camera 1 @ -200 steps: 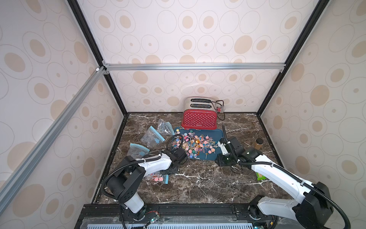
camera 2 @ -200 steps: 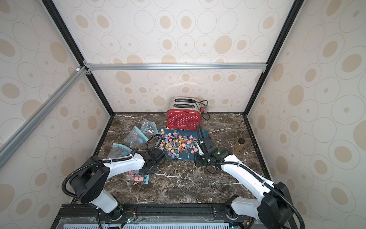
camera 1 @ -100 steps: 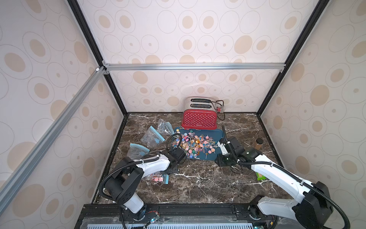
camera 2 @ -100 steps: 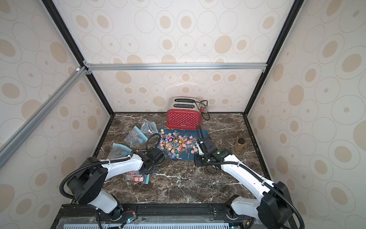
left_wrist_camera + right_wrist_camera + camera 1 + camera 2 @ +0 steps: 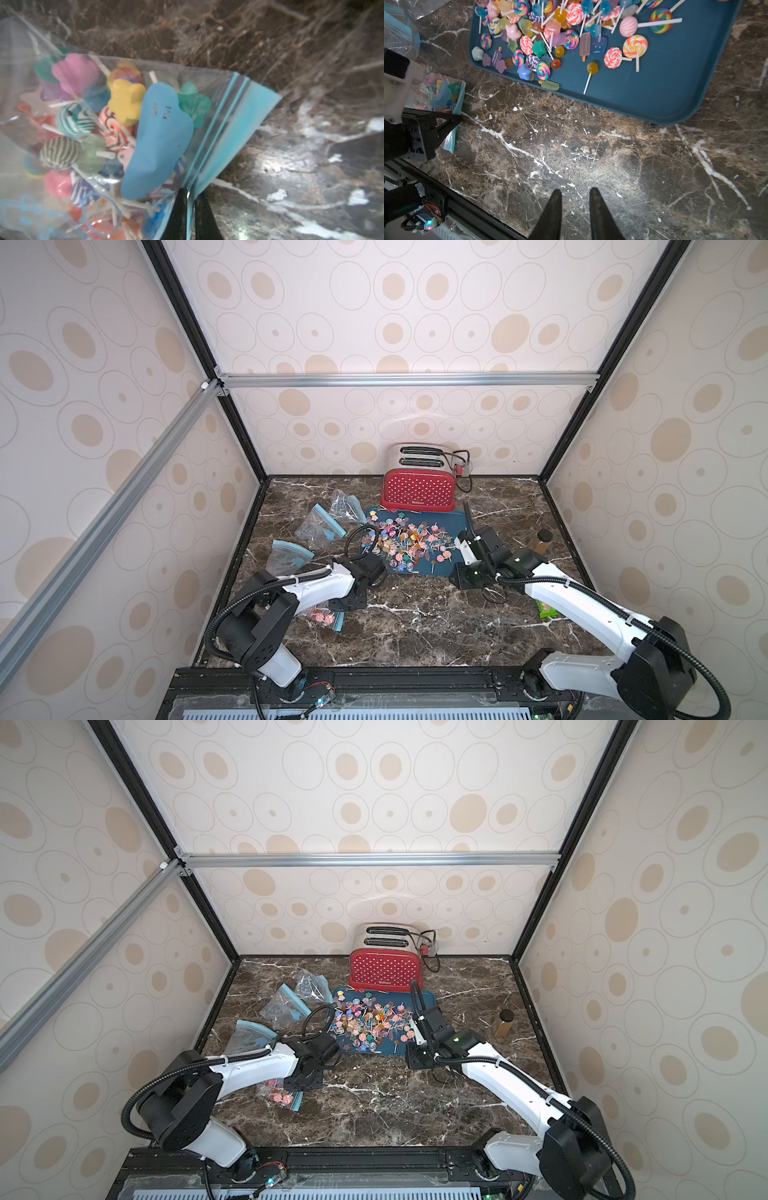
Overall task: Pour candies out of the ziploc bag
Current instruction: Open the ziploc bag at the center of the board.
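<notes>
The left gripper [image 5: 192, 192] pinches the blue zip edge of the ziploc bag [image 5: 220, 116], candies [image 5: 125, 101] inside, just beside the teal tray [image 5: 654, 97]. The right gripper [image 5: 574, 193] hangs parted and empty near that tray. The print on the bag's label [image 5: 160, 133] is unreadable.

Top views: you get bright, even light; frame posts [image 5: 188, 323] splay at the edges.
Glare: white sheen on the surface [image 5: 307, 158] beside the ziploc bag [image 5: 239, 116].
Blur: your left wrist view is soft, bag included.
</notes>
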You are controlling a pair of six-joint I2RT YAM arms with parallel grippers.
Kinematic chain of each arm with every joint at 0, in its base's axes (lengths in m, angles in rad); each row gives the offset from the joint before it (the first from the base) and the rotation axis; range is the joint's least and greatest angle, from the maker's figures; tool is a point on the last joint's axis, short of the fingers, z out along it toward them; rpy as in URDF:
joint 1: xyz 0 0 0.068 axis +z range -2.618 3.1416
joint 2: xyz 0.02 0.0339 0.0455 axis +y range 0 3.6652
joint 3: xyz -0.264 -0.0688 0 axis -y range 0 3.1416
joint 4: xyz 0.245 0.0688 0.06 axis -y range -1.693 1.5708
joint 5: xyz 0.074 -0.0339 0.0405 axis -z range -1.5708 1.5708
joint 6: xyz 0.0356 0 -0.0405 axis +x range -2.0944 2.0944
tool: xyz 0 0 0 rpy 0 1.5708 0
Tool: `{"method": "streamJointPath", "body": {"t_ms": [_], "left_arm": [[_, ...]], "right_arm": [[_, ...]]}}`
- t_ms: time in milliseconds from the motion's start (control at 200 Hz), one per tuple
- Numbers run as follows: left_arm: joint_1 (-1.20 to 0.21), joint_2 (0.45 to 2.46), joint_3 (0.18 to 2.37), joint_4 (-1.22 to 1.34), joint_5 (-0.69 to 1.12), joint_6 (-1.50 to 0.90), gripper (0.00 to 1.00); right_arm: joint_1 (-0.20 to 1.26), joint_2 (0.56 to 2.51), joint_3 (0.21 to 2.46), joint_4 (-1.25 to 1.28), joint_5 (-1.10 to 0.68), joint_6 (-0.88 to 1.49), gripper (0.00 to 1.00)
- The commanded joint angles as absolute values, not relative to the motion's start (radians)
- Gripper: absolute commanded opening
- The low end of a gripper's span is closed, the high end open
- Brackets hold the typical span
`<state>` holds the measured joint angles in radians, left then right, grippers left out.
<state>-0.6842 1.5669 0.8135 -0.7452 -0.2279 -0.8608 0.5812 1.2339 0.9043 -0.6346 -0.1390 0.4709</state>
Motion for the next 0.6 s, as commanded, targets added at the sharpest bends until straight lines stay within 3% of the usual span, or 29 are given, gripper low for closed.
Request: {"method": "streamJointPath", "body": {"t_ms": [0, 100, 311, 596], "left_arm": [[-0.674, 1.551, 0.818, -0.811, -0.237, -0.845, 0.08], [-0.674, 1.546, 0.814, -0.806, -0.237, -0.846, 0.00], [-0.674, 1.558, 0.858, -0.795, -0.201, -0.824, 0.00], [-0.717, 1.461, 0.893, -0.785, -0.019, -0.805, 0.00]], "right_arm": [[0.577, 1.238, 0.893, -0.629, -0.146, 0.471, 0.27], [0.578, 1.239, 0.873, -0.602, -0.148, 0.471, 0.27], [0.580, 1.244, 0.890, -0.609, -0.181, 0.479, 0.25], [0.579, 1.235, 0.849, -0.563, -0.194, 0.476, 0.25]]}}
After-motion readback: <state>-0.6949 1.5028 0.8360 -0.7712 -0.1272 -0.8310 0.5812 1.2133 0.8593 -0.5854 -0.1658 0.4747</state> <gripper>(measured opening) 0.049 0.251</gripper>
